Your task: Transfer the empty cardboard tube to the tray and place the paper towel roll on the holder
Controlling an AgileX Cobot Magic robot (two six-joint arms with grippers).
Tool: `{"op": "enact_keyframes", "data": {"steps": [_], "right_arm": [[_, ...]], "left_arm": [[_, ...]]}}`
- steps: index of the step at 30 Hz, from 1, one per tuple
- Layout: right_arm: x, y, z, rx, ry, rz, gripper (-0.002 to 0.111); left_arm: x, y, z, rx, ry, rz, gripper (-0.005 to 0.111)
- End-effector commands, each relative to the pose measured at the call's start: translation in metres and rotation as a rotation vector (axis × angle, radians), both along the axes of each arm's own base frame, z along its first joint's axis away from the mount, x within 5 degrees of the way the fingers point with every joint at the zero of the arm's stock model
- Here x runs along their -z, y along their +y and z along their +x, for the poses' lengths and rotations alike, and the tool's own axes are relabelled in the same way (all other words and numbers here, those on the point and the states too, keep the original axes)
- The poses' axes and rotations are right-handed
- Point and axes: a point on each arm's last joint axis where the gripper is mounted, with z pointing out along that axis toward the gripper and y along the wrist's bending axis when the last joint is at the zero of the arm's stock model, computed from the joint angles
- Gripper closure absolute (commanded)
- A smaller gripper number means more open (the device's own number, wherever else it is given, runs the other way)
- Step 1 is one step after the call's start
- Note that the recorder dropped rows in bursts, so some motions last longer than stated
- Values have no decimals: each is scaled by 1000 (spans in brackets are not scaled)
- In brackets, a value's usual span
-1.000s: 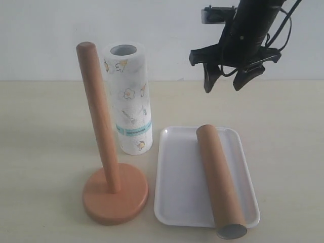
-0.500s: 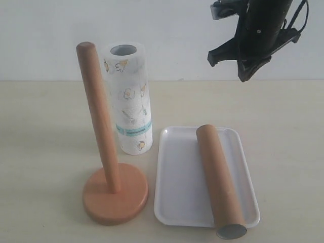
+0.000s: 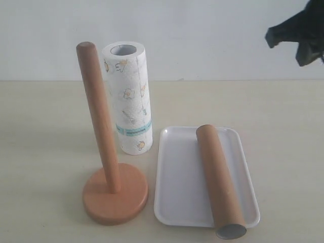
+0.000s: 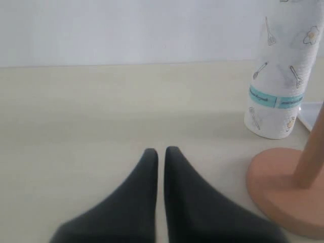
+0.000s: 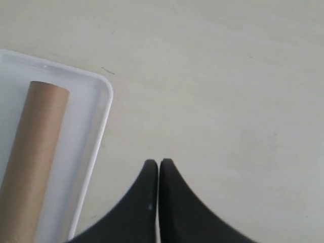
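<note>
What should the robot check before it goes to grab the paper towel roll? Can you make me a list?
1. The empty cardboard tube lies in the tray, one end poking over the rim: ok.
2. The holder has a bare post, nothing on it: ok.
3. The paper towel roll stands upright on the table beside the holder: ok.
4. The left gripper has its jaws open for grabbing: not ok, they are shut and empty.
5. The right gripper is off the tray, jaws shut, holding nothing: ok.
</note>
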Motion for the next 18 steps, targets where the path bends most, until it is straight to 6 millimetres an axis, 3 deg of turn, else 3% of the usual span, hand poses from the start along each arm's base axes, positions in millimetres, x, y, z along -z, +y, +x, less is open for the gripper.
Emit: {"op": "enact_keyframes", "data": {"steps": [1,6,10,18], "right_arm": [[15,-29,-38,49,-136,34,109],[53,-42,-78,34,-183,19,109],[70,-46,-103,37,-142,10,109],[74,-48,-110,43,-111,5,109]], "left_arm": [[1,0,0,-5,0,-10,103],[1,0,0,-5,0,-10,103],[1,0,0,-5,0,-10,103],[1,0,0,-5,0,-10,103]]}}
